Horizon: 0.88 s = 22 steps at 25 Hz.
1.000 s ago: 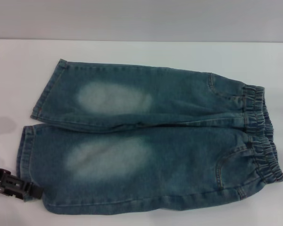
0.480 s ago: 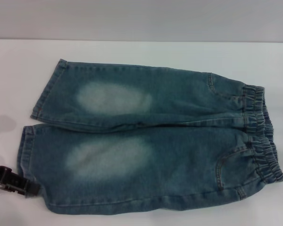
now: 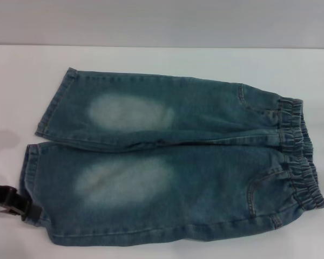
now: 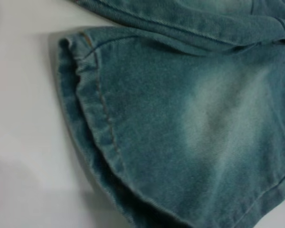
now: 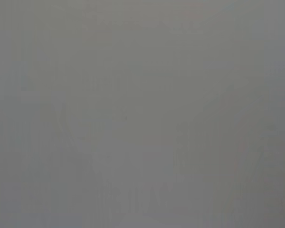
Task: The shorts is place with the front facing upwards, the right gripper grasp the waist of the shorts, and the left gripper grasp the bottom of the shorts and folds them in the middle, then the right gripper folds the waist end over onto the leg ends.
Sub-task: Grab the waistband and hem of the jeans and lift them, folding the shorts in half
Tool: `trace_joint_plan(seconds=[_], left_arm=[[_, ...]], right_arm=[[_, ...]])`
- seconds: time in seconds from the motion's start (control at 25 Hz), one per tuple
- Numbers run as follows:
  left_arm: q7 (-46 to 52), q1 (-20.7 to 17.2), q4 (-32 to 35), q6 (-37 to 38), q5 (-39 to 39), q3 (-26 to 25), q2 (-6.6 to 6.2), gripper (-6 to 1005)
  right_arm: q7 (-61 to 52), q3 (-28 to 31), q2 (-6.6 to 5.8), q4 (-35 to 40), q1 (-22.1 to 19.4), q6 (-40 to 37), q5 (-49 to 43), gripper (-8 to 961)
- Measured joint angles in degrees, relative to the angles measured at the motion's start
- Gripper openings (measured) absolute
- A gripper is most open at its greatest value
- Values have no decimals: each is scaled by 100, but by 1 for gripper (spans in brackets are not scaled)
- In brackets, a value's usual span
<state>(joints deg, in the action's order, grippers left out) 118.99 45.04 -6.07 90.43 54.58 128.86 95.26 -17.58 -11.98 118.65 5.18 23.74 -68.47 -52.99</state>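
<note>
The blue-green denim shorts [image 3: 205,178] lie flat on the white table [image 3: 151,62], front up, with a pale oval patch on each leg. The gathered waist [image 3: 298,156] is at the right and the bottom of the shorts, the two straight leg ends [image 3: 31,175], is at the left. My left gripper [image 3: 26,209] is a black claw low at the left edge, its tip against the near leg's hem corner. Up close, the left wrist view shows that hem [image 4: 88,109] slightly lifted off the table. My right gripper is out of view, and the right wrist view is plain grey.
White table surface surrounds the shorts on the far and left sides. A grey wall [image 3: 162,21] runs behind the table's far edge.
The left gripper has shifted slightly up and to the left along the near leg's hem. The shorts have not moved.
</note>
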Motion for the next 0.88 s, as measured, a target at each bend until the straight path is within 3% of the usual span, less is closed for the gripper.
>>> trace_joint_plan(seconds=[0.32,0.44,0.48,0.52,0.68,0.88], left_arm=[[21,68,19,27,-19,52,45,48],[61,105,19,44,-44,-55,51,44],[75,126,18,44,-50,-100,60,42],[85,155,18,44,-60,-171,73,42],[93,219,137,103,-115,-399,100,44],[147,248,313,21,-205,-575,99,46]], right_arm=[[-45,-33,-5,10,0,0,-33,650],[-483,-263,-65,101,1,8,-432,650],[-1287,-486,-153,299,-14,31,-978,650],[-1287,-486,-153,299,-14,31,-978,650],[-2994,-938,-305,970,-9,-20,-2202,649],[-5716,-1673,-496,2374,40,-937,-3996,649]])
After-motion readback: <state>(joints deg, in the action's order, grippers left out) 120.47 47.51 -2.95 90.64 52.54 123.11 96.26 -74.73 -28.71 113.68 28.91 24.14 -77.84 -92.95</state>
